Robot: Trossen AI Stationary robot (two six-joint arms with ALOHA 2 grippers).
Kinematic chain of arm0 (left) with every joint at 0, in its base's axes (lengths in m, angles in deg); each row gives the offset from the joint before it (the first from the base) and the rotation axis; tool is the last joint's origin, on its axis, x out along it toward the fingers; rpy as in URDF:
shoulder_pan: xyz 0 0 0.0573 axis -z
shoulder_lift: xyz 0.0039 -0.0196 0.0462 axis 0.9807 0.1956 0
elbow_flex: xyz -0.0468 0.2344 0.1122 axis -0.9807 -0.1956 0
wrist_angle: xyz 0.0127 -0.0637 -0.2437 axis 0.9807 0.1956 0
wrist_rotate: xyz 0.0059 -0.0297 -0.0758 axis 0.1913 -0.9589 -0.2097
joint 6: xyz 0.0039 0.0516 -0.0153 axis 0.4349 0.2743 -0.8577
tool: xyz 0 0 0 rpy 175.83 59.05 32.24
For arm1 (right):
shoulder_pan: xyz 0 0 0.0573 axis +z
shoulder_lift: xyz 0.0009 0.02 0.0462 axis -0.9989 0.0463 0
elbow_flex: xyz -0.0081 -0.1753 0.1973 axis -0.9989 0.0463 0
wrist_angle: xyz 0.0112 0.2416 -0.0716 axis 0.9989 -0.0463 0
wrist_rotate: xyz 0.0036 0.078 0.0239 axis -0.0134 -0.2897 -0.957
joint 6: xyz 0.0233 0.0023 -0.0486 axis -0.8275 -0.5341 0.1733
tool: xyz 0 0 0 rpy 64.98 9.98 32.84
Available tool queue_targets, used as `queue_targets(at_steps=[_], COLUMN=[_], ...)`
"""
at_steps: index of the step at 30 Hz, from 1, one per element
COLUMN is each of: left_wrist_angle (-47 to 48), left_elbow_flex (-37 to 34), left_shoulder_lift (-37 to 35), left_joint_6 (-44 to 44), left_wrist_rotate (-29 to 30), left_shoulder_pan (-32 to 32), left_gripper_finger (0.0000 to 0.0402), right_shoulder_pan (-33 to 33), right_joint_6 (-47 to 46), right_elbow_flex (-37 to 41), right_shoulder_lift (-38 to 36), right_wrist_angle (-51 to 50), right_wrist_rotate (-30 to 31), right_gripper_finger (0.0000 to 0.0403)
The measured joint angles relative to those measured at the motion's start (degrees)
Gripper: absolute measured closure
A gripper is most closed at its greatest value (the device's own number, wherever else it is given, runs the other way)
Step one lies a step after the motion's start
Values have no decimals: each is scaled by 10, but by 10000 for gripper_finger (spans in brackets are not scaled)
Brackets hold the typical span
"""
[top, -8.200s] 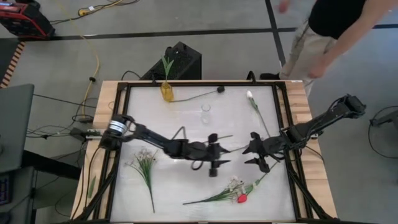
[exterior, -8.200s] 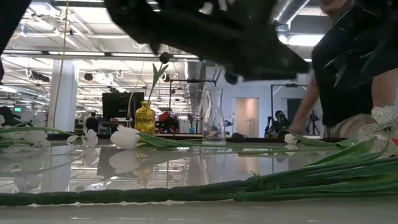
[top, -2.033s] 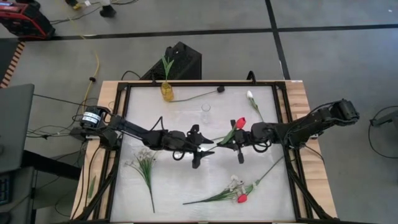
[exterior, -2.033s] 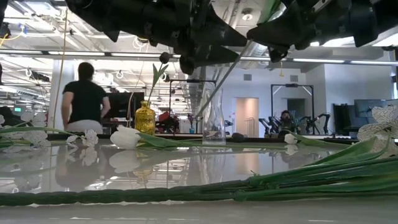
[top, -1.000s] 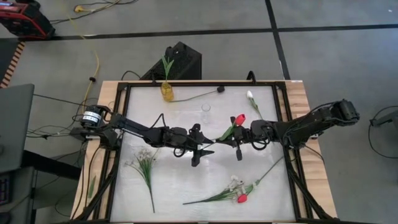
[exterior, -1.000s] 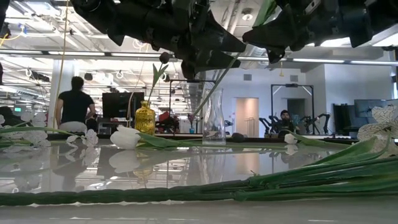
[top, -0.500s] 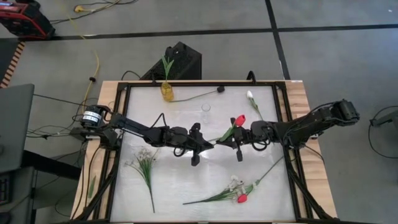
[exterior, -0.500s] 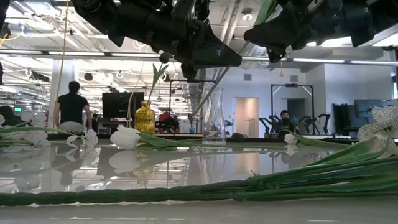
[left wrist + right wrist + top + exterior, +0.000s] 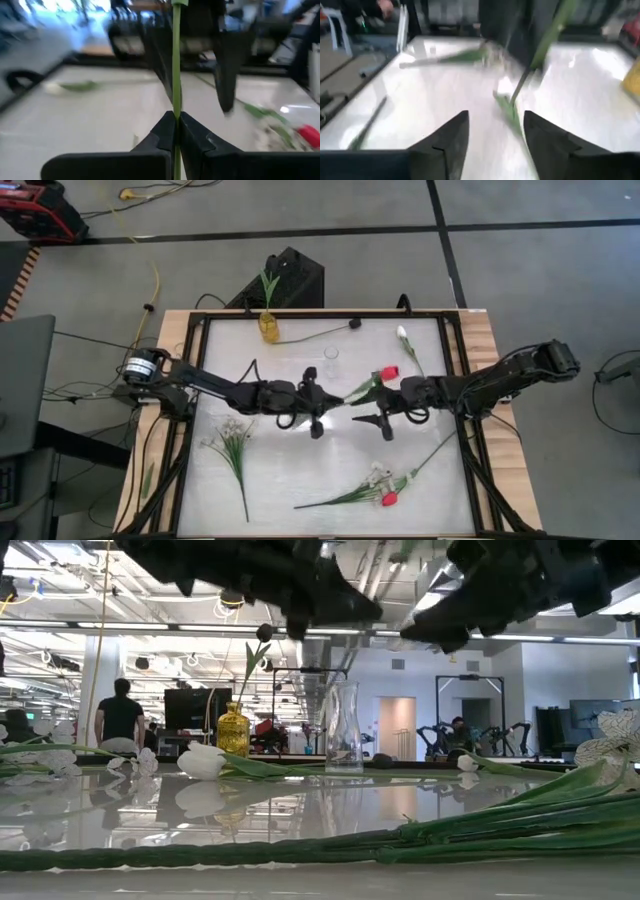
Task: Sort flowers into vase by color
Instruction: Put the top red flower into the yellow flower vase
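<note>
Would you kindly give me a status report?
Left gripper shut on red flower stem, mid-table. Right gripper open beside it. Clear vase close behind.

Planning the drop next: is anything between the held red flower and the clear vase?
Nothing visible blocks it. The left hand is shut on the red flower by its stem above the table; the clear vase stands apart just behind, mouth uncovered. The right hand has opened beside it.

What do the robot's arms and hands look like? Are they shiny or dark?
Both arms are dark, almost black, built from jointed links. The left arm has a silvery ring near its base, and thin black cables loop along it. The left hand and right hand each end in two flat, matte black, wedge-shaped fingers.
</note>
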Motion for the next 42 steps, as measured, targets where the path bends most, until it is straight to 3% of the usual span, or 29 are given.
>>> queue_targets(at_steps=[7,13,21,28,36,42], left_wrist_angle=[13,53,8,-49,-137,-169], left_elbow_flex=[0,-13,-93,-148,-208,-226], left_shoulder_lift=[-100,-183,-224,-225,-224,-224], left_joint_6=[111,134,79,132,120,117], left_wrist_rotate=[115,138,89,90,85,23], left_shoulder_pan=[-22,-104,-240,-290,-356,-404], left_gripper_finger=[401,401,401,401,401,401], right_shoulder_pan=[3,18,38,39,39,39], right_joint_6=[-24,-16,11,17,19,19], right_elbow_flex=[0,0,7,9,9,9], right_shoulder_lift=[0,2,2,2,2,2], right_wrist_angle=[-80,-87,-91,-103,-104,-106], right_wrist_rotate=[0,0,0,0,0,0], right_gripper_finger=[169,178,180,180,180,180])
